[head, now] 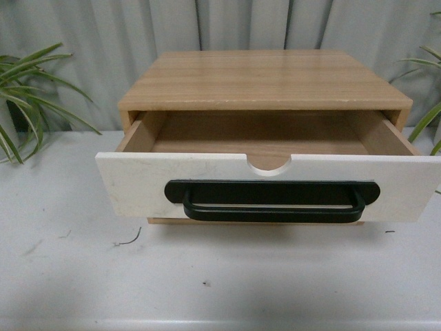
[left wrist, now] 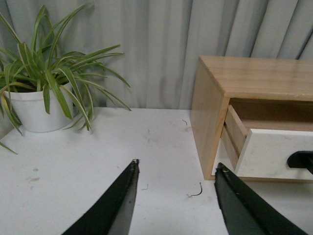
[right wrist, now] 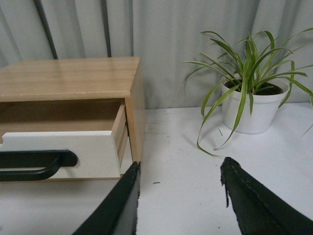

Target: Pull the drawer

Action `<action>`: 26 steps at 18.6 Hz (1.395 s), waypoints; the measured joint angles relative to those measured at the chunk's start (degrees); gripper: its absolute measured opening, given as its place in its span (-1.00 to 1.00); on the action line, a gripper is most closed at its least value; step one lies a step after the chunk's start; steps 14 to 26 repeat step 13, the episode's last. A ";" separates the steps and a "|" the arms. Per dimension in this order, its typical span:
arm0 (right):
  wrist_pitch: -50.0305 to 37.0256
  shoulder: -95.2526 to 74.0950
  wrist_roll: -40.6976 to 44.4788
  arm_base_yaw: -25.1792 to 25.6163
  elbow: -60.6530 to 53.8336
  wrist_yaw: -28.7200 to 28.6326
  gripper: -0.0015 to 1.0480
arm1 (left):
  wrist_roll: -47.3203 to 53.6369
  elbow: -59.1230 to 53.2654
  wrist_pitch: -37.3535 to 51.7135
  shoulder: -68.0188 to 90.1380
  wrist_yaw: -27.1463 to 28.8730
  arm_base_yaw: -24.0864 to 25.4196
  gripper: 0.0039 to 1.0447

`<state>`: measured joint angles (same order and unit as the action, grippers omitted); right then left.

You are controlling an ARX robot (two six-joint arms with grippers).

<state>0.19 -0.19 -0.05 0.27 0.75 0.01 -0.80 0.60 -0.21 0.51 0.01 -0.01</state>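
The drawer stands pulled well out of its light wood cabinet. It has a white front with a half-round notch, a long black bar handle and an empty wooden inside. Neither arm shows in the front view. My left gripper is open above the table, left of the cabinet, with nothing between its fingers; the drawer front lies beyond its one finger. My right gripper is open too, off the cabinet's right side, near the drawer and handle end.
A potted plant in a white pot stands at the table's back left, and another white pot at the back right. Grey curtains hang behind. A small dark thread lies on the white table before the drawer.
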 joint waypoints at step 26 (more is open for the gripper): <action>0.00 0.00 -0.04 0.00 0.00 0.00 0.88 | 0.04 0.00 0.00 0.00 0.00 0.00 0.88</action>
